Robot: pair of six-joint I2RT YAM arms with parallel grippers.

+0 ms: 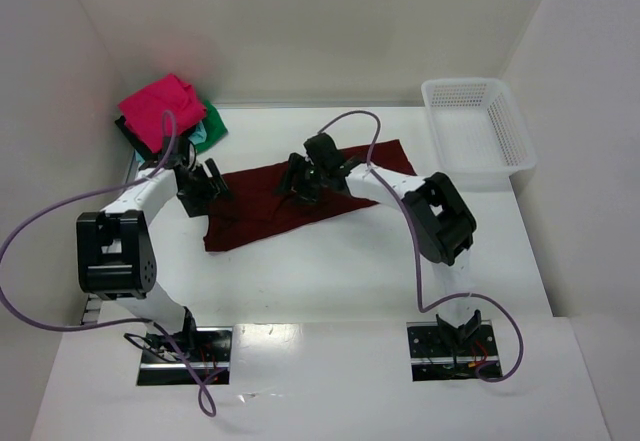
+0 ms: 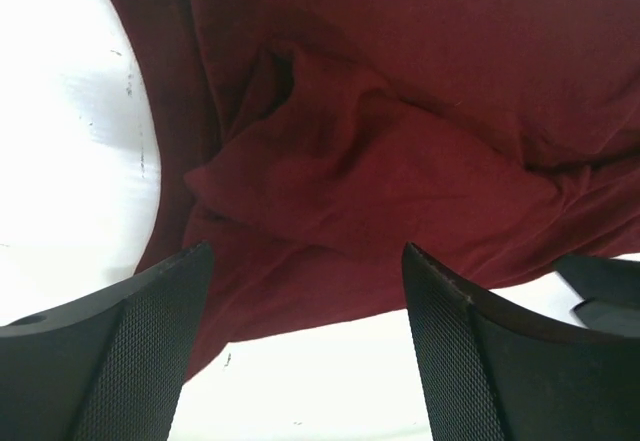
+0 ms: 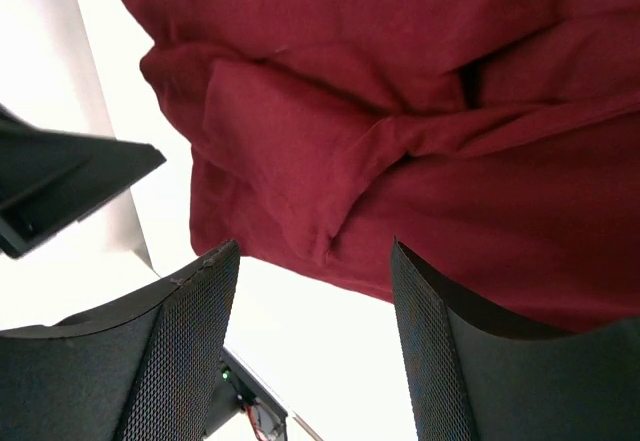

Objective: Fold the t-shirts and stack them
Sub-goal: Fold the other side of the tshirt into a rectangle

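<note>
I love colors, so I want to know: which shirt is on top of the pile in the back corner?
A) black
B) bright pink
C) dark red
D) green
B: the bright pink shirt tops the pile, with the green shirt peeking out beneath it, while the dark red shirt lies spread out apart.

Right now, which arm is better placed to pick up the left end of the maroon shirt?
Probably the left. The left gripper is open right at that end of the maroon shirt, while the right gripper, also open, sits over the shirt's middle.
</note>
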